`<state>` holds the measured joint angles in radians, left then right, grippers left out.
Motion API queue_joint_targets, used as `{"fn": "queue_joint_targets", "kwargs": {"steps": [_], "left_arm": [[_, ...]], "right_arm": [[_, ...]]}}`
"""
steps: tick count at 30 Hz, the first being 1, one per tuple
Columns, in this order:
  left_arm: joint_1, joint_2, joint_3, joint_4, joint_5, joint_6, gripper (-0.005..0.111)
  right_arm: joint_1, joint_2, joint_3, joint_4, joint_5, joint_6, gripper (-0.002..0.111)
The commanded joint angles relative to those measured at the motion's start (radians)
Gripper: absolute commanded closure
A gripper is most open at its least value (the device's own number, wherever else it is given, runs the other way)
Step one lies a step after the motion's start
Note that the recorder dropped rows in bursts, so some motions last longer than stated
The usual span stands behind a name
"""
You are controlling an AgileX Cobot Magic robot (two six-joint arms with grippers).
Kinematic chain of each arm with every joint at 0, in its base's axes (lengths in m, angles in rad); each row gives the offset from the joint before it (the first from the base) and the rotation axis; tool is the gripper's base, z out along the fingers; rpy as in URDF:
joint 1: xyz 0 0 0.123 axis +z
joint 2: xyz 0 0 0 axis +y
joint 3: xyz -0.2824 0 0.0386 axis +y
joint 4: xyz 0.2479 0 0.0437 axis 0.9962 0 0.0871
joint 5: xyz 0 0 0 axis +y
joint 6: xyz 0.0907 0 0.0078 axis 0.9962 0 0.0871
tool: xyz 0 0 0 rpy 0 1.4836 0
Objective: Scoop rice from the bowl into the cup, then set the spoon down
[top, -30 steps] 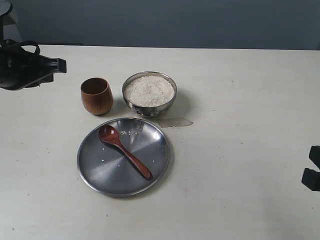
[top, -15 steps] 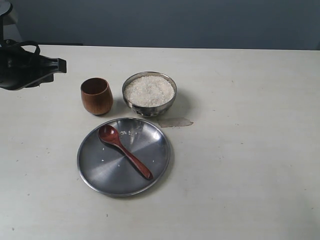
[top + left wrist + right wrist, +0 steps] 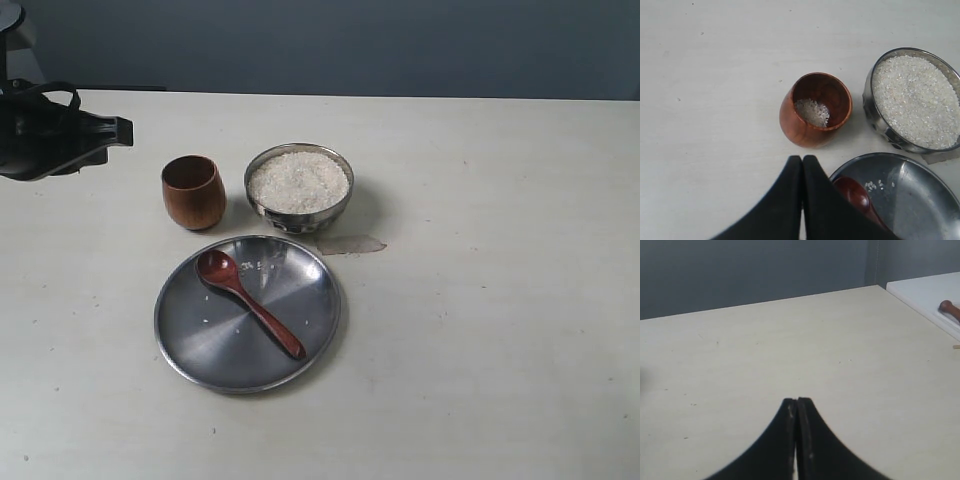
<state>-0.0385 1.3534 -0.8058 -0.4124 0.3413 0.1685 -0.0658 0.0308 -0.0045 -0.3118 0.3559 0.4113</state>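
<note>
the spoon [image 3: 247, 302] lies flat in the steel plate [image 3: 200, 350], its oval end toward the cup [image 3: 193, 192] and its handle pointing away to the plate's near right rim. nothing grips it. the cup stands upright just beside the bowl [image 3: 300, 215], apart from it, both behind the plate on the desk [image 3: 500, 300]. the left tool [image 3: 802, 159] has its fingers pressed together on nothing and hangs off to the left of the cup. the right tool [image 3: 797, 401] is likewise closed and empty, over bare desk. judging by this, the set-down looks done and the job is at or near its end. the thing to do well now is to keep both tools clear of the light cup, which would tip at a nudge. should another scoop be wanted, the slim glossy handle lies low against the metal, so the fingers would need to open and come down square across it near its free end. the exterior view shows the rice [image 3: 298, 180] heaped nearly to the bowl's rim but cannot see into the cup. the left wrist view looks down inside and shows a small patch of grains on its bottom, plus a few loose grains [image 3: 872, 185] on the plate by the spoon's oval end. the right tool is out of the exterior view altogether.
</note>
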Motion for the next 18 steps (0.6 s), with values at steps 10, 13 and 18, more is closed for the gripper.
{"fn": "queue_joint_targets", "kwargs": {"steps": [10,13,18], "left_arm": [[-0.003,0.001,-0.003,0.003,-0.004,-0.001,0.106],[-0.003,0.001,-0.003,0.003,-0.004,-0.001,0.106],[-0.003,0.001,-0.003,0.003,-0.004,-0.001,0.106]], "right_arm": [[-0.004,-0.006,0.005,-0.017,-0.069,-0.012,0.108],[-0.004,-0.006,0.005,0.013,-0.075,-0.060,0.108],[-0.004,-0.006,0.005,0.249,-0.077,-0.397,0.108]]}}
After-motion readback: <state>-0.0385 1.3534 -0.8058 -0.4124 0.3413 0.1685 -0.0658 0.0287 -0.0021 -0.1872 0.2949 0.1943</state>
